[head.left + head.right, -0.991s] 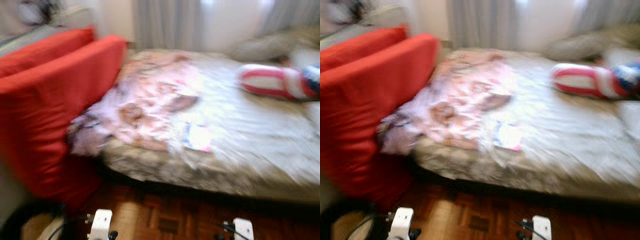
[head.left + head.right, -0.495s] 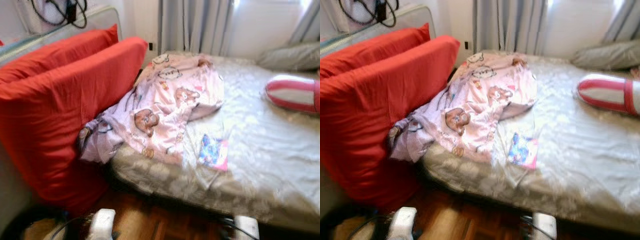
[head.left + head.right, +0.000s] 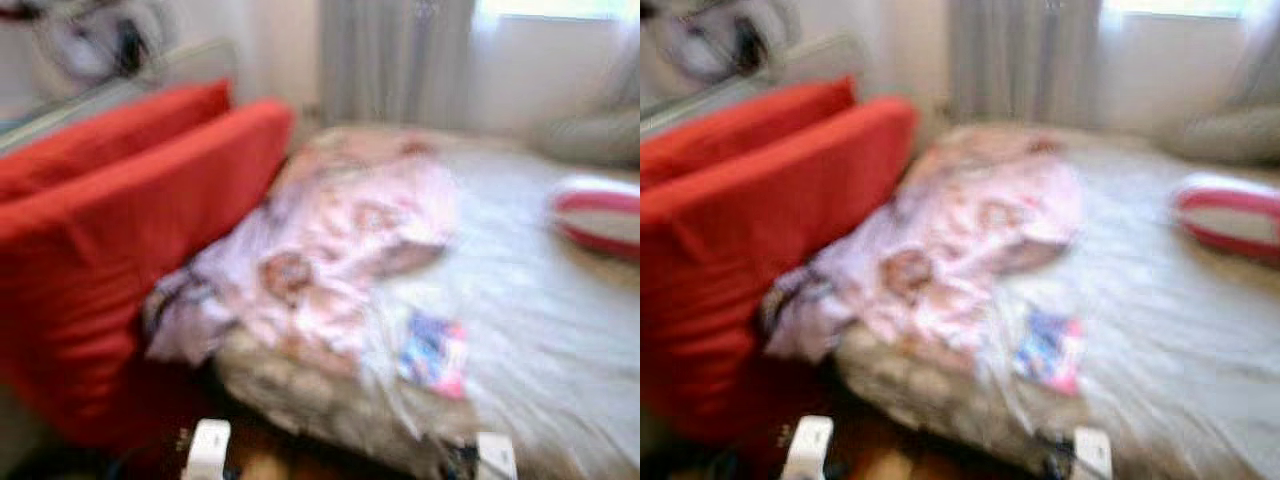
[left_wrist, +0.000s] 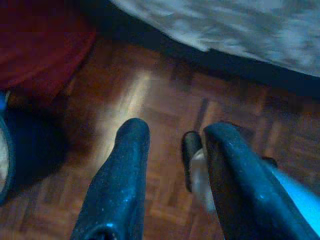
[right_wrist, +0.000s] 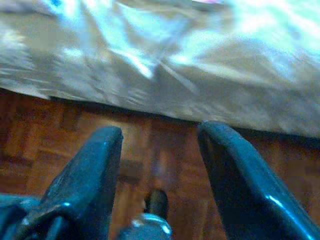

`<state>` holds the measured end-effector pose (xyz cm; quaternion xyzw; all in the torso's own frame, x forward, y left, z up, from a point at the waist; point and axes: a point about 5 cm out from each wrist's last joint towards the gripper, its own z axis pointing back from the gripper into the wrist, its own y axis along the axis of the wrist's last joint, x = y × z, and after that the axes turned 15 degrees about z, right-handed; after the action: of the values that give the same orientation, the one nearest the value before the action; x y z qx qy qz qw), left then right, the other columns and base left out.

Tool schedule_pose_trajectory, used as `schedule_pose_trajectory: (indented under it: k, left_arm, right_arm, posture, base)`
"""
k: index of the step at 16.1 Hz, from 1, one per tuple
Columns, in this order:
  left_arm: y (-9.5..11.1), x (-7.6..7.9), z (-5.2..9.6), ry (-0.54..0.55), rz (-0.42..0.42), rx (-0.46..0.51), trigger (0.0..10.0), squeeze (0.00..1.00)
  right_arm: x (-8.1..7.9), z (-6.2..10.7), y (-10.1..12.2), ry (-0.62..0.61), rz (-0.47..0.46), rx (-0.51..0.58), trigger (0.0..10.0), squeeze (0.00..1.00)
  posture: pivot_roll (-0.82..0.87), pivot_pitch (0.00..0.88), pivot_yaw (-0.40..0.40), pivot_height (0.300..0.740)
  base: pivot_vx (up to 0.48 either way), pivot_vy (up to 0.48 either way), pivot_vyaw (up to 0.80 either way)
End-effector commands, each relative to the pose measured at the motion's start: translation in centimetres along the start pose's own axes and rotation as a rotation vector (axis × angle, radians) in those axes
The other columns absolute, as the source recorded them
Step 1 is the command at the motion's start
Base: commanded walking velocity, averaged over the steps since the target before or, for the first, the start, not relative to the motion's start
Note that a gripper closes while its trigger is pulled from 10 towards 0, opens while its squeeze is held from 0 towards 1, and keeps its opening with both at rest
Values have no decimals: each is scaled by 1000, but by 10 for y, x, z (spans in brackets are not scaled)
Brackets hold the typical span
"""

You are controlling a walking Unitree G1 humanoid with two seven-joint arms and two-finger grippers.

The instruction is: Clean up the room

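- Tidying looks barely begun: crumpled pink printed blanket (image 3: 340, 250) heaps over the bed's (image 3: 540, 330) left edge; small colourful packet (image 3: 432, 352) near its front edge.
- Left gripper (image 4: 172, 165) and right gripper (image 5: 160, 160) hang open, empty, above parquet floor (image 4: 150, 95).

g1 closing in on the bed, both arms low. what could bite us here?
1. Head views are motion-blurred, so the small blue-pink packet is hard to localise; a grasp now might miss.
2. The pink printed blanket hangs over the bed's edge toward the red cushions; tugging it might drag the packet off.
3. The left gripper and right gripper hang open above the parquet floor, near the mattress edge; raising them might snag the sheet.
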<state>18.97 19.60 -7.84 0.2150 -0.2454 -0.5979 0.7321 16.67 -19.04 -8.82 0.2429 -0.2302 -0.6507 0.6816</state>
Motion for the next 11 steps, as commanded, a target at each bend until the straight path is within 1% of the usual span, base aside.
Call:
schedule_pose_trajectory:
  k: [1,3,4,9,11]
  left_arm:
    - [1,0,0,-1,-3,1,10000,0]
    - [0,0,0,-3,-8,2,10000,0]
    - [0,0,0,-4,-16,0,10000,0]
    - [4,2,-1,-13,-13,13,10000,0]
    - [11,5,-2,-28,5,58,10000,0]
  right_arm:
    - [-3,1,-5,1,-21,-8,10000,0]
    - [-3,1,-4,2,-23,2,10000,0]
    - [-4,1,-4,4,-23,0,10000,0]
    - [-4,0,-2,-8,-41,3,10000,0]
    - [-2,0,0,-15,-48,16,10000,0]
  posture:
    - [36,0,-12,740]
    - [34,0,-8,740]
    - [33,0,-6,740]
    - [30,0,-4,740]
    - [31,0,-4,740]
  base:
    - [424,0,0]
    - [407,0,0]
    - [244,0,0]
    - [0,0,0]
    - [0,0,0]
